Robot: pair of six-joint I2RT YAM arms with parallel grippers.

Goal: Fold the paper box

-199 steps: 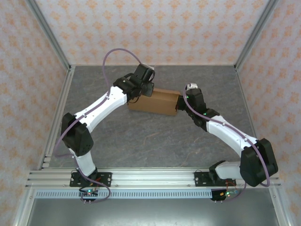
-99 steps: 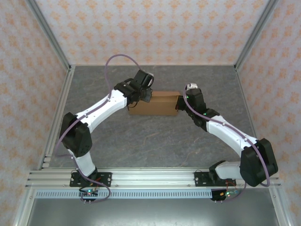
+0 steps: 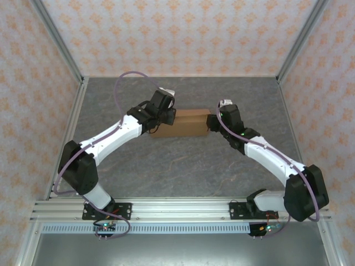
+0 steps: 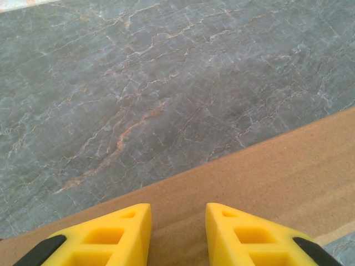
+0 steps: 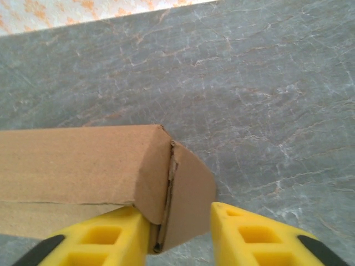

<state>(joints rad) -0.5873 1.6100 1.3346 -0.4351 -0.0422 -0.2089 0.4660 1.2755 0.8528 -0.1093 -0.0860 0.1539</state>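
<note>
Nearest of all, the mounting rail (image 3: 183,208) lies well short of the paper box (image 3: 186,123), which rests closed and flat in the middle of the table (image 3: 183,172). At the box's left end the left gripper (image 3: 165,114) hangs over the top panel, its fingers (image 4: 111,233) parted with bare cardboard showing in the gap. At the box's right end the right gripper (image 3: 214,122) straddles the end corner, fingers (image 5: 255,233) spread and pinching nothing. That end flap (image 5: 188,194) looks loosely tucked, its seam gaping, so I judge the folding nearly finished, with the end needing a final press. Beyond the box stretches grey marbled tabletop, then walls (image 3: 177,39) papered in pale orange motifs.
</note>
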